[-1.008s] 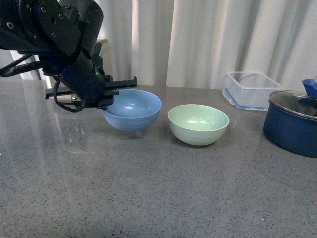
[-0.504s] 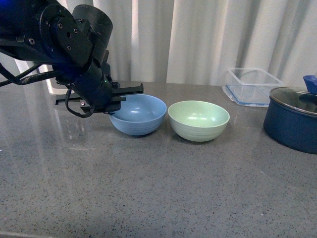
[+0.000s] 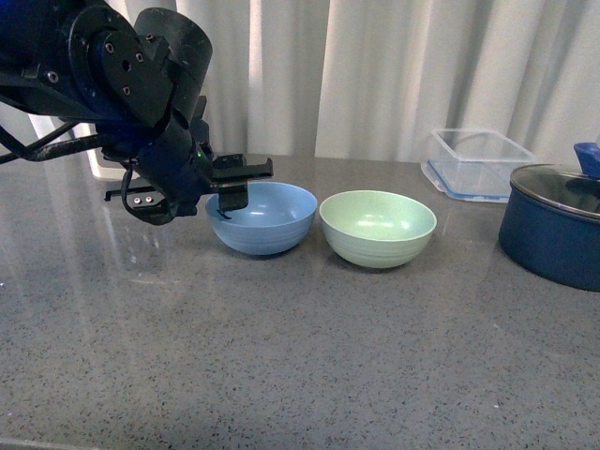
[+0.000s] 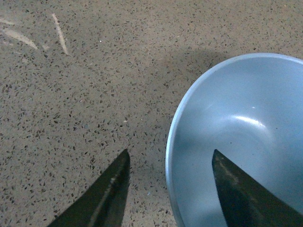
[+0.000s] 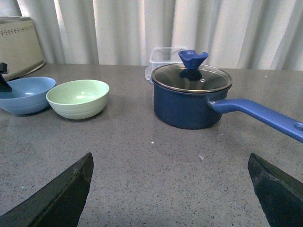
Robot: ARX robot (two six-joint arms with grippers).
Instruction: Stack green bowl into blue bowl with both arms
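The blue bowl [image 3: 262, 217] stands upright on the grey speckled tabletop [image 3: 281, 356], left of centre in the front view, and the green bowl [image 3: 378, 228] stands upright just beside it on its right. Their rims come so close that I cannot tell whether they touch. Nothing lies in either bowl. The left arm [image 3: 122, 75] reaches in from the left, and the left tool [image 4: 170, 153] straddles the blue bowl's left rim. In the left wrist view one dark finger [image 4: 236, 194] sits inside the bowl and the other [image 4: 109, 194] hangs outside it over the tabletop. The rim runs between them with a gap showing on each side, so the tool is spread and grips nothing. The right tool [image 5: 170, 158] is spread wide, its two fingertips showing at the lower corners of the right wrist view. It holds nothing and hangs over bare tabletop, well apart from both bowls. A dark blue pot [image 5: 189, 101] with a glass lid [image 5: 191, 78] and a long blue handle [image 5: 258, 116] stands to the right of the green bowl. A clear plastic container [image 3: 476, 167] sits behind the pot, near the pale curtain [image 3: 375, 66].
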